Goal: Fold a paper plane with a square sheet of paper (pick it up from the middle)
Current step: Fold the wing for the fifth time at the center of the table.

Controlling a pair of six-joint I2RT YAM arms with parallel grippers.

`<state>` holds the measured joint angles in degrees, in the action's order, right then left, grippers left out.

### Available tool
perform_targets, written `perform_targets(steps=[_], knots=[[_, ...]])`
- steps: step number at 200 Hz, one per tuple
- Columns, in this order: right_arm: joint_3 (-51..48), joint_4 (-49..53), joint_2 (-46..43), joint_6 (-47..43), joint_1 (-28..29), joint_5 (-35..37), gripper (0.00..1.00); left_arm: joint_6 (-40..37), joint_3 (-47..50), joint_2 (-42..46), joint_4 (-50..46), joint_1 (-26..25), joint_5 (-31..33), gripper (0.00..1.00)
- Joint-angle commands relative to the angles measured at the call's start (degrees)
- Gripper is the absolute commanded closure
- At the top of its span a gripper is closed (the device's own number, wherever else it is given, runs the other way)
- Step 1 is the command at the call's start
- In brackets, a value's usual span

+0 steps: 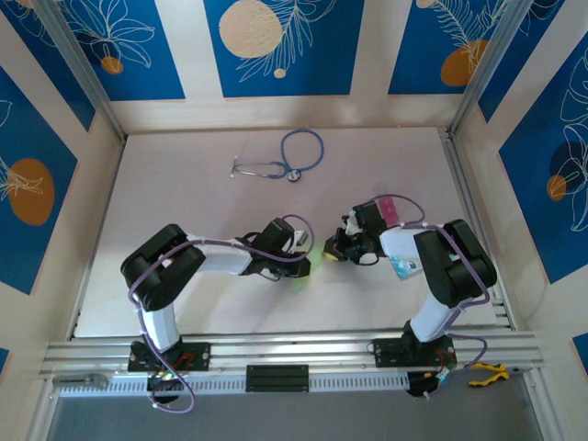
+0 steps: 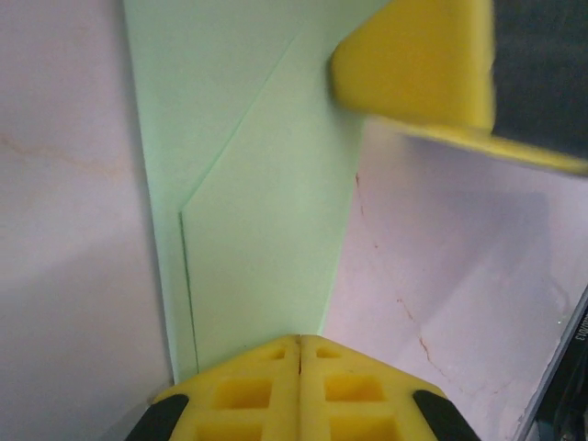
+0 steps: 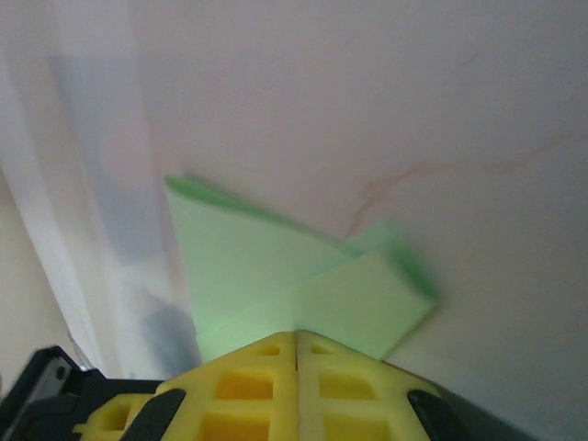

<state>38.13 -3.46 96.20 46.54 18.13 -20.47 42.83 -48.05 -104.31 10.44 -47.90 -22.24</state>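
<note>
The square sheet of paper (image 2: pixel 257 230) is pale green and lies flat on the table, with a diagonal flap folded over it. In the top view it peeks out between the two wrists (image 1: pixel 302 277). My left gripper (image 2: pixel 299 340) is shut, its yellow tips resting on the sheet's near edge. My right gripper (image 3: pixel 296 333) is also shut, tips down on the layered paper (image 3: pixel 266 266). The two grippers' tips are a little apart. In the left wrist view, one of the right gripper's yellow fingers (image 2: pixel 413 64) sits on the sheet's far corner.
A blue stethoscope (image 1: pixel 280 161) lies at the back of the table. A teal-and-white packet (image 1: pixel 404 266) and a small pink block (image 1: pixel 393 209) sit by the right arm. A yellow-handled tool (image 1: pixel 487 372) rests on the front rail.
</note>
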Motion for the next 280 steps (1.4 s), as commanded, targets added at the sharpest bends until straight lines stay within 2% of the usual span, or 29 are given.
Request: perform_targets(steps=[1, 45, 69, 103, 121, 146, 226, 280], knots=[[1.4, 0.7, 0.6, -1.2, -3.9, -0.6, 0.96, 4.7, 3.7, -0.5, -1.2, -0.7, 2.3, 1.00], [2.6, 3.4, -4.7, -1.0, -2.8, -0.2, 0.93, 11.5, 7.3, 5.3, 3.6, -3.1, 8.1, 1.00], [1.1, 5.7, -8.7, -0.4, -0.5, 2.0, 0.91, 9.5, 5.7, 11.3, 1.4, -4.0, 10.7, 0.90], [-3.3, 6.2, -14.4, 2.7, 2.6, 5.2, 0.86, 4.0, 3.6, 19.4, -10.1, -2.1, 17.7, 0.75], [-5.6, 5.8, -15.9, 4.0, 4.1, 6.3, 0.83, 3.1, 4.1, 18.9, -12.5, 1.5, 13.7, 0.74], [-8.2, 4.0, -16.9, 6.0, 5.0, 6.0, 0.82, 3.1, 5.8, 16.8, -10.3, 4.1, 7.8, 0.73], [-9.0, 2.0, -16.4, 8.0, 7.5, 5.3, 0.81, 2.8, 4.5, 9.9, -8.6, 4.5, -0.2, 0.75], [-8.3, 1.0, -13.9, 8.3, 8.7, 4.6, 0.80, 0.6, 2.9, 7.2, -12.5, 4.4, -3.9, 0.74]])
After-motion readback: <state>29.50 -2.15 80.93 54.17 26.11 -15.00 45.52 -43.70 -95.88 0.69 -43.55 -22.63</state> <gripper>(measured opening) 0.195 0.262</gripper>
